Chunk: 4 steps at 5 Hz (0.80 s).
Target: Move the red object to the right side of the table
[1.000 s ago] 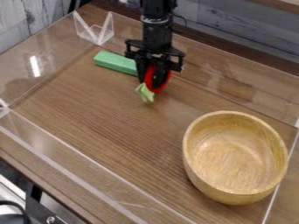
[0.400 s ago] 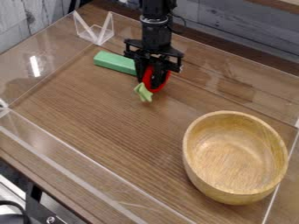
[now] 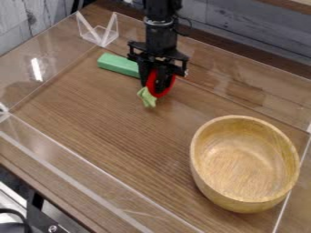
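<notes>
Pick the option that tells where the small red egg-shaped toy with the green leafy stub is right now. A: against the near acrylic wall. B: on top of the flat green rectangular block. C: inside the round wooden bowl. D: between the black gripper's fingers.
D: the black gripper is shut on the small red egg-shaped toy, near the flat green block and far from the round wooden bowl.

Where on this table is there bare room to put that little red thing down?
Bare wood lies between the red object and the wooden bowl, and across the table's near-left. It is clear of the green block.
</notes>
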### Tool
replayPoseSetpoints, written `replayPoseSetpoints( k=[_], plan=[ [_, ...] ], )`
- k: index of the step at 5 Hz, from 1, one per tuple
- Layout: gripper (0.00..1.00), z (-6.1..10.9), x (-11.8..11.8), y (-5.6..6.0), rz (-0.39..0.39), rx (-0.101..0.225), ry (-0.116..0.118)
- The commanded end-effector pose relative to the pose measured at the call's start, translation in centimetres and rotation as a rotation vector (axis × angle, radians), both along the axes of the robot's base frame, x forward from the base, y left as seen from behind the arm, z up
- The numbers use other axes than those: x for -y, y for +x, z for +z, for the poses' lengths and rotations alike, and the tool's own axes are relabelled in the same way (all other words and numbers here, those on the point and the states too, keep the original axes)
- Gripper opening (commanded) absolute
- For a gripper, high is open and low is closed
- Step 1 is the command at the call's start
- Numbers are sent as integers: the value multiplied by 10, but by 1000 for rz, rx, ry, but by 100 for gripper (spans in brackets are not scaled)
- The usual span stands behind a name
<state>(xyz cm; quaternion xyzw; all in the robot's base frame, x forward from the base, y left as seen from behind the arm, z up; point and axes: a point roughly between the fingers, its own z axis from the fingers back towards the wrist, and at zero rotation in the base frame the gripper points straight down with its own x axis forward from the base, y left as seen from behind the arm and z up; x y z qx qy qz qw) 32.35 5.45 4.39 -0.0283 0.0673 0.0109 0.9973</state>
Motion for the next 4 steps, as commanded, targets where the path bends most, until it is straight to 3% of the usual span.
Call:
replayPoseSetpoints(
  k=[1,2,4],
  plan=[
    [0,30,2,4,-15,82,13],
    [0,28,6,5,-32,82,11],
    [0,11,37,19,-90,75,10]
  ],
)
